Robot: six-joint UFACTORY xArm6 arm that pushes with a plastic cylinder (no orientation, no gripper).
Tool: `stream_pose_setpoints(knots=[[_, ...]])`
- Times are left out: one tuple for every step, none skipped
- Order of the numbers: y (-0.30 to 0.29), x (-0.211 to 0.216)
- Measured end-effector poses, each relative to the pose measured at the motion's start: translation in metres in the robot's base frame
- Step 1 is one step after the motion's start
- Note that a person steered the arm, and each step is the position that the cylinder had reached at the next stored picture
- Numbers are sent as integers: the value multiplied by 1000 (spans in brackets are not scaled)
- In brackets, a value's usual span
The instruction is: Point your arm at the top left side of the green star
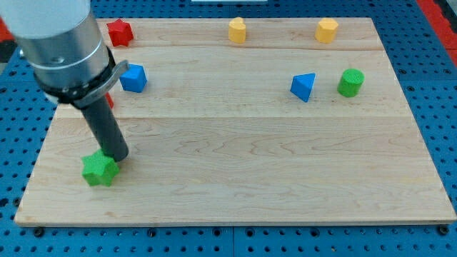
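Note:
The green star [98, 170] lies on the wooden board [235, 178] near the view's bottom left. My dark rod comes down from the grey arm at the view's top left. My tip [118, 156] sits at the star's upper right edge, touching it or nearly so. The star's top left side is uncovered.
A blue cube [133, 78] and a red star [120, 32] lie at the view's top left. A red block [109, 101] is mostly hidden behind the arm. A yellow block [237, 30] and a yellow hexagon [326, 31] sit along the top edge. A blue triangle [303, 86] and a green cylinder [350, 82] lie at the right.

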State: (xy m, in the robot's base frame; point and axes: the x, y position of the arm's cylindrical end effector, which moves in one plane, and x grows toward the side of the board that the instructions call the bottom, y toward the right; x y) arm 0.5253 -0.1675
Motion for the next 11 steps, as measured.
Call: stream_pose_setpoints(knots=[[-7, 14], [-29, 14], [-21, -1], [-21, -21], [-26, -22], [-38, -22], [-54, -22], [-70, -22], [-76, -22], [-76, -22], [-76, -22]])
